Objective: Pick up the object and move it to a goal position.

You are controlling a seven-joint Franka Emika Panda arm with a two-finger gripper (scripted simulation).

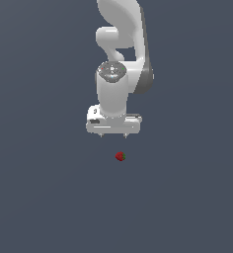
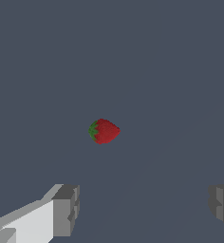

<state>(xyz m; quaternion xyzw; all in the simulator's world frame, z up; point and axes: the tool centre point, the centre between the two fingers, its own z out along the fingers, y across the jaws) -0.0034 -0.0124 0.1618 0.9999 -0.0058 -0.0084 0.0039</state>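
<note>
White end effector [image 1: 112, 134] hangs above the flat dark grey counter [image 1: 39, 197], fingers spread wide, nothing between them. Wrist view shows the two grey fingertips [image 2: 66, 209] well apart, with bare counter in the gap.

Small red strawberry-shaped object with a green tip [image 1: 120, 156] lies on the counter, apart from the fingers and not touched. In the exterior view it sits below the end effector and slightly toward that view's right. In the wrist view the object [image 2: 103, 131] lies on its side, ahead of the fingertip line rather than between the fingers. No goal marker is visible in either view.

Risks, as judged from here:
- Straight descent would likely land the fingers beside the object, not around it; the offset needs correcting first.
- Object is small against the gap between the fingers and rounded, so an off-centre closure could squeeze it out sideways or roll it away.
- Closing too high would miss it altogether.
</note>
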